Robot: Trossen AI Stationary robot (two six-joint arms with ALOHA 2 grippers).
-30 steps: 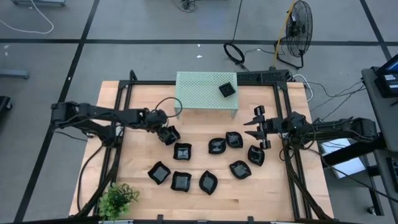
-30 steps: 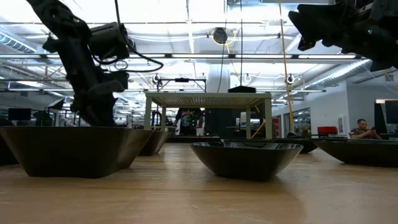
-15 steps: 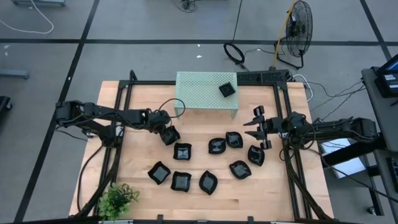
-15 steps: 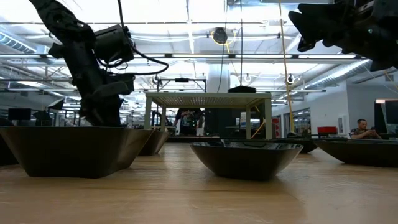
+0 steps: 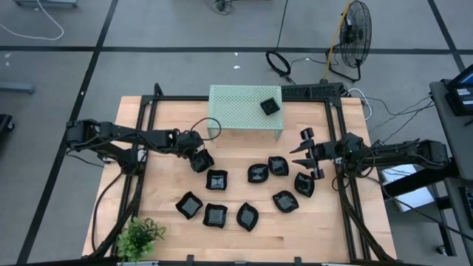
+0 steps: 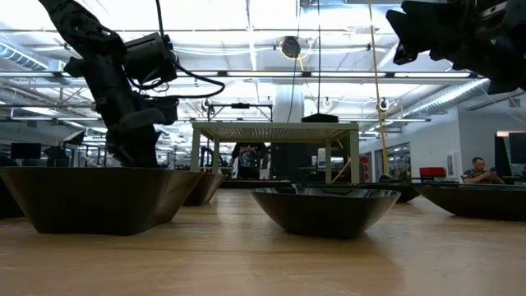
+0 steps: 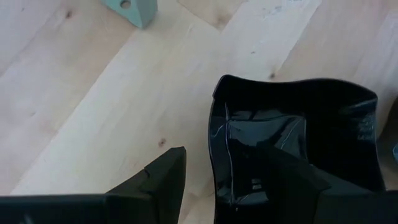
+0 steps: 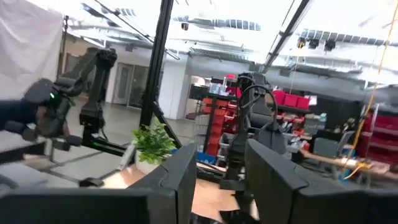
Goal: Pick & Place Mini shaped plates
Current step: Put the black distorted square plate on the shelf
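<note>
Since a second ago the left gripper (image 5: 198, 160) has edged slightly toward the stand, its spread fingers straddling the rim of the glossy black wavy-edged mini plate (image 7: 292, 137) on the pale wooden table (image 5: 162, 118), one finger inside, one outside. Closing off-centre could tip or skid the slick dish. The right gripper (image 5: 305, 151) hovers part-open and empty near the table's right edge.

The high view looks straight down on the whole table (image 5: 295, 229). The low view sits at tabletop level, facing the stand (image 6: 275, 131), seen from slightly below its top. Wrist views: left close on the wood, right level into the room.
</note>
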